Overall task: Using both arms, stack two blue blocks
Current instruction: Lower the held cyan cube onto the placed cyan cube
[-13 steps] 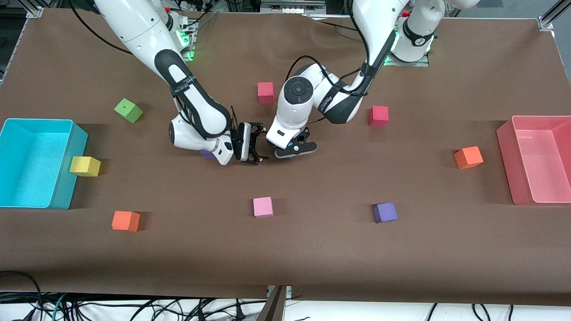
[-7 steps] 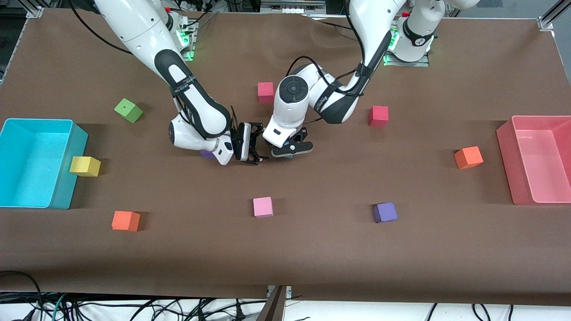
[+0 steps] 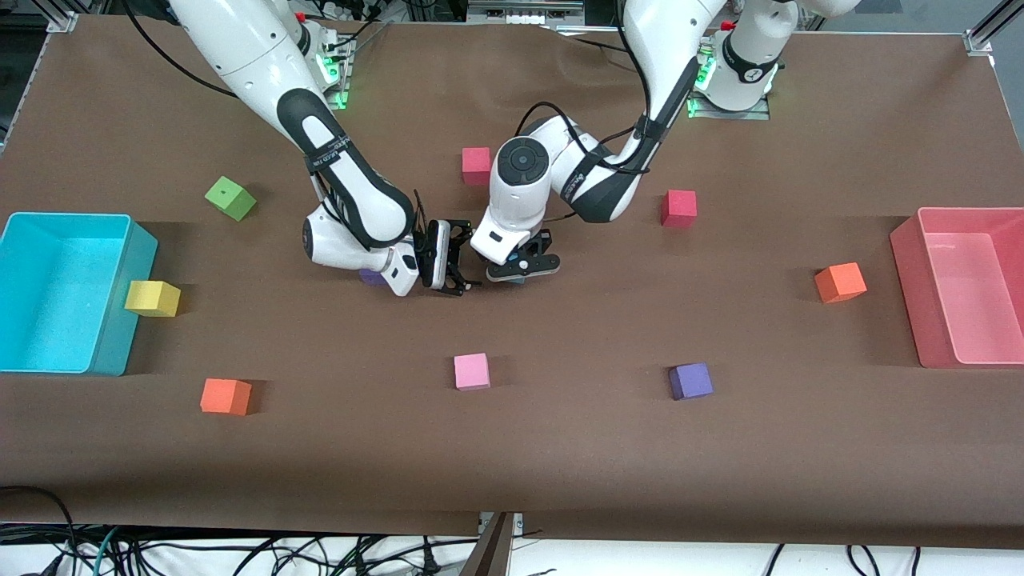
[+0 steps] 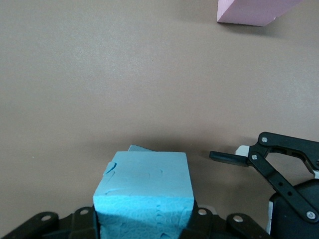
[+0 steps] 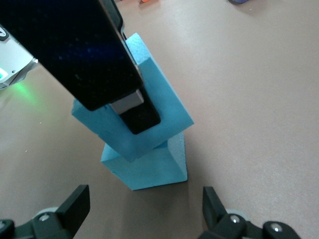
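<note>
Sky-blue foam, we see two cubes: the upper blue block [image 5: 132, 107], clamped by the left gripper [image 5: 134, 112], sits turned a little on the lower blue block [image 5: 149, 169]. Beside them the right gripper [image 3: 458, 258] waits, jaws wide and empty.

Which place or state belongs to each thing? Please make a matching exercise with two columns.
Things:
1. left hand
2. right hand
3. yellow cube
4. lower blue block

Places or states:
A. beside the turquoise bin
B. open, holding nothing
C. shut on the upper blue block
D. standing on the table under the held block

Pairs: 1-C, 2-B, 3-A, 4-D
</note>
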Robot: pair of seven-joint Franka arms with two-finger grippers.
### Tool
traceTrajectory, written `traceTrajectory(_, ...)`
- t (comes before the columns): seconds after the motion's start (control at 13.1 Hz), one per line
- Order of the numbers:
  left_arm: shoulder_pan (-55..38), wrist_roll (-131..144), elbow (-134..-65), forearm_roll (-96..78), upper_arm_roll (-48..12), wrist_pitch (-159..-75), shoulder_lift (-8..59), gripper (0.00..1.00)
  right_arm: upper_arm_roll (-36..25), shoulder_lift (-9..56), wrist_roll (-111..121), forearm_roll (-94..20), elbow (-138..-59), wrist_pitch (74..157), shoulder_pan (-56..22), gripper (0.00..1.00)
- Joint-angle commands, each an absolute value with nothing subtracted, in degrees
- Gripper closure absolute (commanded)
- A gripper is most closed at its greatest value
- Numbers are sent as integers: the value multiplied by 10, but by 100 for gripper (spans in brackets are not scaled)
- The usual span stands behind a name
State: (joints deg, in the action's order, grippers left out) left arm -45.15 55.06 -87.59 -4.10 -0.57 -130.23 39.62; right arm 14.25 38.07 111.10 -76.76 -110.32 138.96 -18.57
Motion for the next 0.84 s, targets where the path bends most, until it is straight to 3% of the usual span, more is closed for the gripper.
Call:
traceTrajectory(0.0,-460,560,-884,-25,1,-1296,395,100,150,386,1121,-779,-1099,1387,-178,0)
traceTrajectory(0.08,-458,561,-884,-28,1,-1296,395,72,150,385,1121,-779,-1099,1387,-178,0)
traceTrajectory(0.15,-457,562,-885,-32,1,-1296,395,7,150,385,1121,-779,-1099,1387,-178,0)
traceTrajectory(0.23,-456,561,-885,-32,1,-1295,395,0,150,385,1121,-779,-1099,1387,-178,0)
traceTrajectory(0.76,-456,562,-885,-32,1,-1293,388,0,150,385,1121,-779,-1099,1387,-178,0)
